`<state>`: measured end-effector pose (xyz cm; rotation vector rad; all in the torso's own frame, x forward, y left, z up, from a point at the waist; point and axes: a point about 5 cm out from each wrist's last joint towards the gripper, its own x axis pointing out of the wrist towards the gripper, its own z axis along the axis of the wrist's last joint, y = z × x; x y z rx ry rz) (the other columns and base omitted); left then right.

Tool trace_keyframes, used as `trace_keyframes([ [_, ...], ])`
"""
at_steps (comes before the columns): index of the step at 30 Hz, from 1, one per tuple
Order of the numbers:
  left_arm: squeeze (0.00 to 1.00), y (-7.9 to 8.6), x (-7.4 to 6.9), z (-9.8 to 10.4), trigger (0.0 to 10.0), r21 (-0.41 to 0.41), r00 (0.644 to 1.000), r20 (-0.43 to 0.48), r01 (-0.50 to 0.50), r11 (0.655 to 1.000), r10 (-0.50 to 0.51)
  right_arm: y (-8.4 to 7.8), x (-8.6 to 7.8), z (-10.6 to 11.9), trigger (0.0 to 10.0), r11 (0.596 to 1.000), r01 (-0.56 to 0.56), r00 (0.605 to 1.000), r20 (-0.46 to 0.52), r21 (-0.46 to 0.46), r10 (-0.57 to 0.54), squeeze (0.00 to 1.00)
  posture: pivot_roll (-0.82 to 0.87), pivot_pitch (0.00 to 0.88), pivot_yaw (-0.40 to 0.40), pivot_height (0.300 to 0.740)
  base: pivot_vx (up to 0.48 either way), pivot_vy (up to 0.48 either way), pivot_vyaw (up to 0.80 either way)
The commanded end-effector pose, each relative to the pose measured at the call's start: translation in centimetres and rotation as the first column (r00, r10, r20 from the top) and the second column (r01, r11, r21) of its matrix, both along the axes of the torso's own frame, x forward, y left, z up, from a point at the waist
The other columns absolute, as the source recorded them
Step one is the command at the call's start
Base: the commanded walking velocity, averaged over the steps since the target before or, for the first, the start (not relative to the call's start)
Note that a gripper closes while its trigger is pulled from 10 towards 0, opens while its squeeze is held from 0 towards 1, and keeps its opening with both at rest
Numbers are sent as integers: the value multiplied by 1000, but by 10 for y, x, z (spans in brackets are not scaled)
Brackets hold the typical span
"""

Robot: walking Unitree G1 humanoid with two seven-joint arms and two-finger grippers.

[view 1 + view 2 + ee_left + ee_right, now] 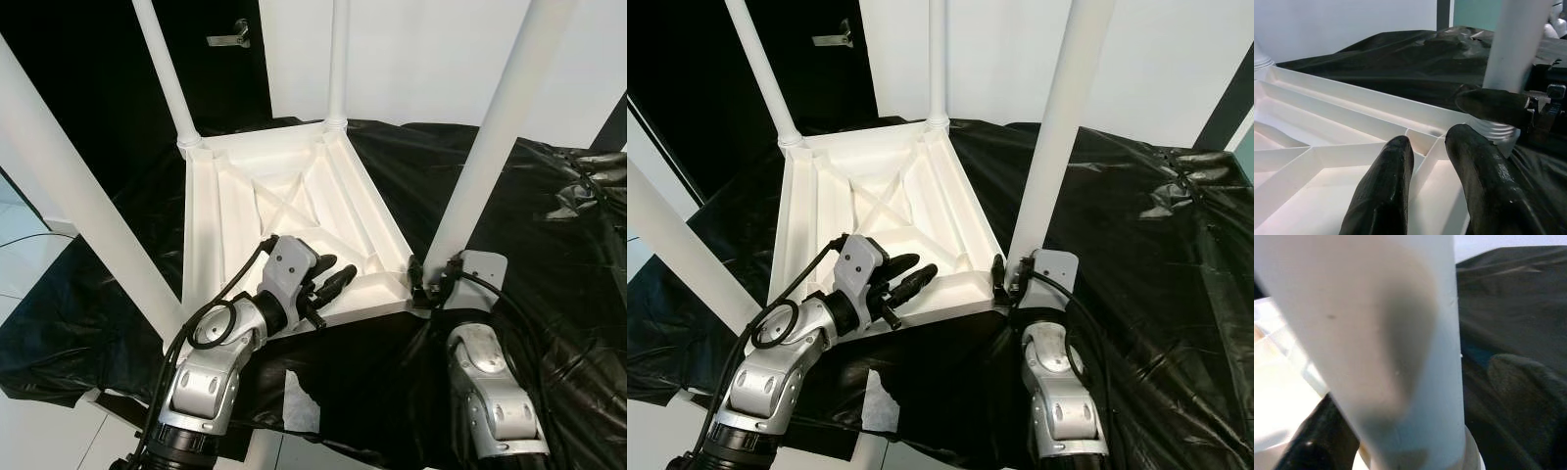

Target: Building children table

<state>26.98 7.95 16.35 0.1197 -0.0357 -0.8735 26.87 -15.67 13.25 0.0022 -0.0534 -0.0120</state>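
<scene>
A white children's table (220,211) lies upside down on black cloth, ribbed underside up, with four white legs standing from its corners. My left gripper (336,277) rests over the near edge of the underside, its fingers (1386,186) open above a rib with nothing held. My right gripper (433,279) is at the near right corner, open around the base of that leg (490,147). In the right wrist view this leg (1386,333) is very close, with a black finger (1312,440) on each side of it.
Black cloth (509,196) covers the work surface and hangs over its near edge. A white paper scrap (299,401) lies on it in front. A crumpled grey object (588,181) sits far right. The near left leg (78,196) leans across my left side.
</scene>
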Motion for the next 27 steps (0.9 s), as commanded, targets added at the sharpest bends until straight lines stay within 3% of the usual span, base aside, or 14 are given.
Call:
trace_keyframes([
  [1, 0, 4, 1, -2, 10000, 0, 998, -11, -57, 998, 57, -1, -2, 1, 10000, 999, -34, 999, 13, 13, 33, 1000, -20, 0, -4, 740, 0, 0, 0],
  [3, 0, 6, 1, -2, 10000, -5, 998, -13, -64, 998, 63, -11, -7, 1, 10000, 989, -150, 989, 17, -15, 150, 1000, -23, 0, -3, 740, 0, 0, 0],
  [5, 0, 6, 1, -2, 10000, -5, 998, -13, -64, 998, 63, -11, -7, 1, 10000, 989, -150, 989, 17, -15, 150, 1000, -23, 0, -3, 740, 0, 0, 0],
  [6, 0, 6, 2, -2, 10000, -1, 998, -10, -59, 998, 59, -19, -9, -1, 10000, 967, -247, 969, 4, -62, 248, 1000, -30, 0, 6, 740, 0, 0, 0],
  [8, 0, 6, 2, -2, 10000, -1, 998, -10, -56, 998, 56, -23, -9, -1, 10000, 953, -292, 956, -5, -83, 292, 1000, -30, 0, 6, 740, 0, 0, 0],
  [9, 0, 5, 3, -1, 10000, 2, 999, -6, -51, 999, 51, -27, -9, -1, 10000, 933, -346, 938, -21, -102, 345, 0, -32, 0, 12, 740, 0, 0, 0],
  [13, 0, 5, 4, -1, 10000, 4, 999, -3, -46, 999, 46, -31, -7, 0, 10000, 904, -412, 911, -43, -116, 409, 0, -37, 0, 18, 740, 0, 0, 0],
  [16, 0, 3, 6, 0, 10000, 6, 1000, 0, -30, 1000, 30, -36, 9, 5, 10000, 844, -505, 863, -79, -179, 499, 0, -46, 0, 31, 740, 0, 0, 0],
  [24, 0, 0, 7, 2, 10000, 8, 1000, 5, -24, 1000, 24, -33, 28, 4, 10000, 775, -586, 810, -134, -237, 571, 0, -40, 0, 31, 740, 0, 0, 0],
  [25, 0, 0, 7, 2, 10000, 7, 1000, 6, -27, 1000, 27, -30, 32, 3, 6431, 751, -607, 793, -147, -258, 591, 0, -29, 0, 23, 740, 0, 0, 0],
  [27, 0, 0, 7, 2, 10000, 7, 1000, 6, -27, 1000, 27, -30, 33, 3, 6431, 742, -618, 784, -149, -259, 602, 0, -29, 0, 23, 740, 0, 0, 0],
])
